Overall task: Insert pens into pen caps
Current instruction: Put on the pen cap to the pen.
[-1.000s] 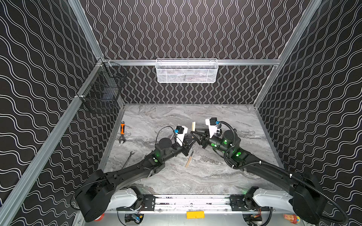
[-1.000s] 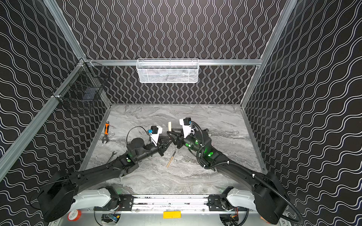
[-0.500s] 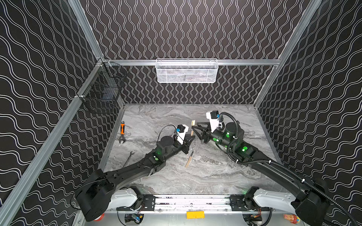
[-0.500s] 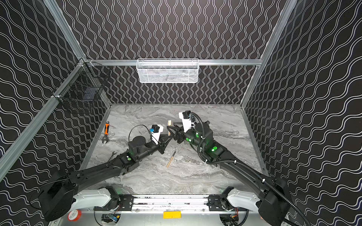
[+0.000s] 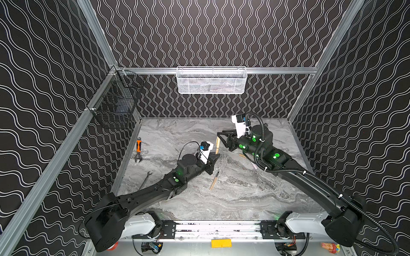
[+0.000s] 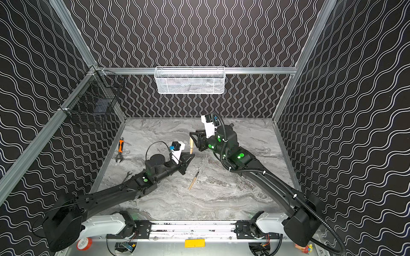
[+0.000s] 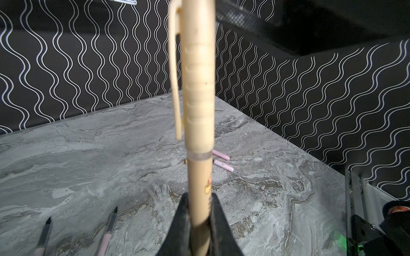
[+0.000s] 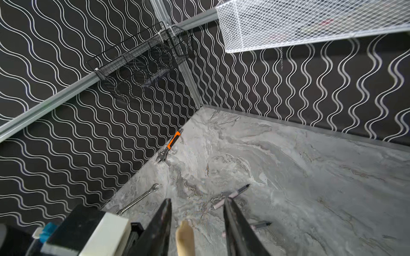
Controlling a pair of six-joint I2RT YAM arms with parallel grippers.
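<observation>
My left gripper [image 5: 214, 157] [image 7: 199, 197] is shut on a tan pen [image 7: 199, 177] and holds it upright, with a tan pen cap [image 7: 197, 88] [image 5: 217, 143] seated on its upper end. My right gripper [image 5: 221, 139] [image 8: 197, 208] is open just above and beside that cap [image 8: 185, 235], its jaws standing apart on either side without touching it. A second tan pen [image 5: 214, 180] [image 6: 193, 180] lies on the table by the left arm. Two pink pens [image 8: 235, 195] [image 8: 259, 225] and two pink caps [image 7: 220, 155] [image 7: 223, 165] also lie on the table.
An orange-handled wrench [image 5: 138, 148] and a thin silver spanner [image 5: 146, 180] lie near the left wall. A black wire basket [image 5: 115, 104] hangs on the left rail and a white mesh basket [image 5: 210, 81] on the back rail, above the marble tabletop [image 5: 244, 195].
My right gripper has moved up to the cap end, jaws apart. The left gripper still holds the capped tan pen, nearly unmoved.
</observation>
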